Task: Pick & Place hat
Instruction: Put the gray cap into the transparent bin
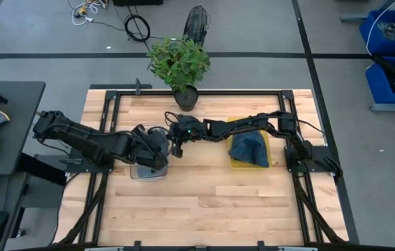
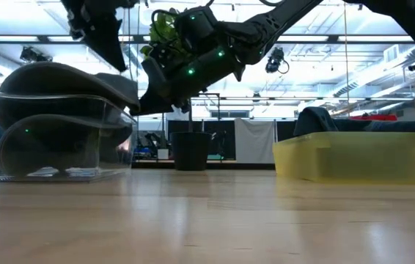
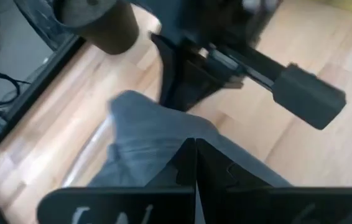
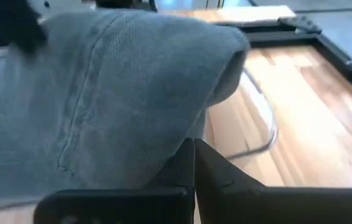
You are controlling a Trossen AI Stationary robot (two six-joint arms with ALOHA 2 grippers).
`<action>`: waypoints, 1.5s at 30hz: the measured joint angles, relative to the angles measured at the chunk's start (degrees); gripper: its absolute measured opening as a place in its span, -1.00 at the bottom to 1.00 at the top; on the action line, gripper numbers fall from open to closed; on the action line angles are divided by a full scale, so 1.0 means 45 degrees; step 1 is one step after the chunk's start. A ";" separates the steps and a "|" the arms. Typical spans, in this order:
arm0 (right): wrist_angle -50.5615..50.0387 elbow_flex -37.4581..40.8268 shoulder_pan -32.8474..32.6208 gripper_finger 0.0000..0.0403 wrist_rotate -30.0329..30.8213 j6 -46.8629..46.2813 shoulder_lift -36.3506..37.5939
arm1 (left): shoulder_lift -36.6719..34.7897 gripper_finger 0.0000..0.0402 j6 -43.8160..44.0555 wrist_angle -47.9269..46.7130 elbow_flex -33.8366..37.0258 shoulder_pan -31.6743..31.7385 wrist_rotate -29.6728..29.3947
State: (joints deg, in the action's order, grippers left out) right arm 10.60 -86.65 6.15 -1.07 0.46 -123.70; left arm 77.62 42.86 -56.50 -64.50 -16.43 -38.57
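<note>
Placing step, by the look: grey hat (image 2: 61,81) is in the clear bin (image 2: 112,147), held by neither gripper, left or right. Next, both grippers probably need to move clear of the bin.

Grey hat (image 4: 114,87) against closed, empty right tool (image 4: 193,163), wooden table (image 4: 325,118) beyond

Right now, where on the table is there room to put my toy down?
The near half of the table is bare wood, in front of the clear bin and the yellow tray. It is crowded in the middle, where the left gripper and right gripper meet at the grey hat, and by the plant.
</note>
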 joint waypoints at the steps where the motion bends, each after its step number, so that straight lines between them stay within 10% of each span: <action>1: 0.0158 0.0000 0.0000 -1.00 -0.0006 -0.0007 0.0000 | 0.0000 -0.99 -0.0063 0.0238 0.0154 0.0073 0.0092; 12: 0.0534 0.0010 -0.0019 -1.00 -0.0013 0.0009 0.0000 | 0.0000 -0.99 0.0024 0.0714 0.1100 0.1029 0.1394; 45: -0.0783 0.0015 0.0245 -1.00 -0.0195 0.0453 0.0007 | -0.0005 -0.99 0.6662 -0.6875 0.1103 0.0898 0.5332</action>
State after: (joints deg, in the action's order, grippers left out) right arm 7.08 -86.59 7.25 -1.95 2.50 -123.67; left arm 77.60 72.84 -87.44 -59.54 -12.39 -14.58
